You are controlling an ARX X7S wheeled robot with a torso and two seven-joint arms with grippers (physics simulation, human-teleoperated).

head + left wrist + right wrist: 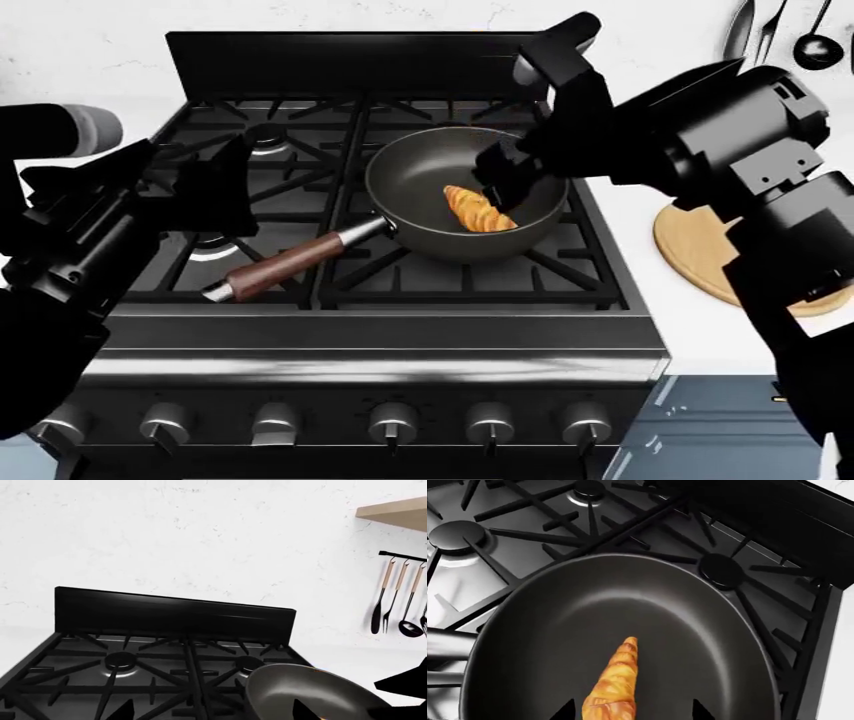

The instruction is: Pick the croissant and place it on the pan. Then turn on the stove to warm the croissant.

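The golden-brown croissant lies inside the dark grey pan, which sits on the black stove's right-hand grates. The pan's wooden handle points to the front left. My right gripper hovers over the pan's right side, open. In the right wrist view the croissant lies between the right gripper's spread tips without touching them, on the pan floor. My left gripper is open and empty above the stove's left grates. In the left wrist view the left gripper faces the backguard and the pan.
Six silver knobs line the stove front below a steel bar. A round tan wooden board lies on the white counter right of the stove. Ladles and utensils hang on a wall rail under a wooden shelf.
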